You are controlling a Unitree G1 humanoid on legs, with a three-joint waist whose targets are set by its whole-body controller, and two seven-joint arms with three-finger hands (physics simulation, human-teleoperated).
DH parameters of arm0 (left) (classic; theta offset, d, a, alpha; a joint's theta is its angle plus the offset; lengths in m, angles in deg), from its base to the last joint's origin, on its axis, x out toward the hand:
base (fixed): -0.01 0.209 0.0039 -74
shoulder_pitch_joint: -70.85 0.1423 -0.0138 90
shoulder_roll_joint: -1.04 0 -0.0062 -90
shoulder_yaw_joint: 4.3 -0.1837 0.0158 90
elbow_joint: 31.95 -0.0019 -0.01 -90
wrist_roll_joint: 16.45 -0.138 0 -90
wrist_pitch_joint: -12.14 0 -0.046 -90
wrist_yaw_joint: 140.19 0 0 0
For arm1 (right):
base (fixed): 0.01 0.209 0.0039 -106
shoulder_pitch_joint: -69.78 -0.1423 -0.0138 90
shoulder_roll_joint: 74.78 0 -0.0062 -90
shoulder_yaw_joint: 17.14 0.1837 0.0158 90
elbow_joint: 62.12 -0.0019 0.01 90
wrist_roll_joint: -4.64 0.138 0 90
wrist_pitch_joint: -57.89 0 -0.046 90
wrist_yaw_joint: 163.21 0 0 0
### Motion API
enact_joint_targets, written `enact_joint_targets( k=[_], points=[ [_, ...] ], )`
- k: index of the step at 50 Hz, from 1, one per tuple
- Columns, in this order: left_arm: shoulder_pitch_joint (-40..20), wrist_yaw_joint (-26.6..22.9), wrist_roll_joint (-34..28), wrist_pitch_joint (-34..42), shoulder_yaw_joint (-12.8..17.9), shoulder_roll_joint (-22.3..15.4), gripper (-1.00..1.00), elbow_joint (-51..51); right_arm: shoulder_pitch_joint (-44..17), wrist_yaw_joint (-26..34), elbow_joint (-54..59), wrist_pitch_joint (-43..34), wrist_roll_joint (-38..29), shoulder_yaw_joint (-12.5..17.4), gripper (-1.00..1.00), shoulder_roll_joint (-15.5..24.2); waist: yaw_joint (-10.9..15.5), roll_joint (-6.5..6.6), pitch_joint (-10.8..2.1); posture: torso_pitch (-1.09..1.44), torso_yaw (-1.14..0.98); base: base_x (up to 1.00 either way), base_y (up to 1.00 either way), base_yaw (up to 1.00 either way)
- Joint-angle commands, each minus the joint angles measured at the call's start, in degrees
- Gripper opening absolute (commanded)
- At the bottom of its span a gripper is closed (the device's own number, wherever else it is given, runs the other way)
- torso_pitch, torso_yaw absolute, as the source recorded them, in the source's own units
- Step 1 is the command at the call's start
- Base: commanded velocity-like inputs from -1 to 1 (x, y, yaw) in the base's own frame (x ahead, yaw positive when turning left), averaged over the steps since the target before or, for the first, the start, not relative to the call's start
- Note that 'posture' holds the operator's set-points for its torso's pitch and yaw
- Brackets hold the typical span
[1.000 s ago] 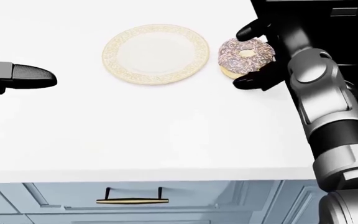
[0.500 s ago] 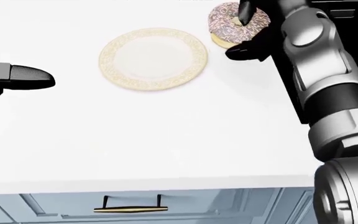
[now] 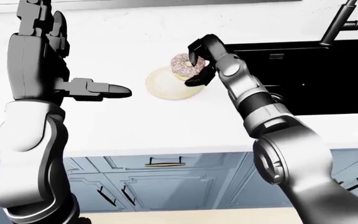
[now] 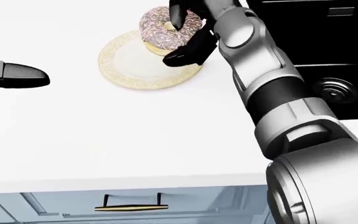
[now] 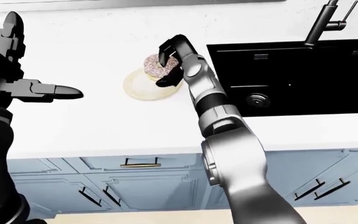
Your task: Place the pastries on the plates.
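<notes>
A chocolate doughnut with sprinkles (image 4: 163,30) hangs tilted just above the right part of a cream plate with a gold patterned rim (image 4: 120,74) on the white counter. My right hand (image 4: 182,32) is shut on the doughnut, black fingers pinching it from its top and lower right. My left hand (image 4: 17,74) hovers at the left edge of the head view, well clear of the plate; in the left-eye view its fingers (image 3: 39,18) point up and one digit (image 3: 107,89) sticks out sideways, holding nothing.
A black sink (image 5: 297,74) with a drain (image 5: 256,99) lies right of the plate, a dark tap (image 5: 322,21) above it. The white counter (image 4: 135,140) ends at a lower edge over blue-grey drawers with a brass handle (image 4: 131,207).
My right hand has carried the doughnut leftward, from beside the plate's right rim to over the plate. The left hand has barely moved.
</notes>
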Motion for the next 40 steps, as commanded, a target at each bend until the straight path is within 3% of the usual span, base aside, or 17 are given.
enact_joint_targets(
  k=[1,22,40],
  points=[
    [-1.4,0.3,-0.1,-1.3,0.5,-0.7,1.0,1.5,-2.4,-0.6,-2.4,1.8,0.1,0.2,-1.0,0.3,-0.1,0.32,-1.7,0.0,0.0,0.0,0.0,0.0],
    [0.1,0.6,0.3,-1.3,0.8,-0.6,1.0,2.5,-1.8,-3.6,-1.2,2.7,0.6,0.7,-0.96,-2.9,-0.3,0.8,-1.87,0.0,0.0,0.0,0.0,0.0],
    [-1.0,0.4,0.4,0.1,1.2,-1.5,1.0,2.9,-1.9,-4.7,-0.4,3.0,0.3,0.7,-0.24,-4.2,-0.5,1.1,-1.89,0.0,0.0,0.0,0.0,0.0]
  ],
)
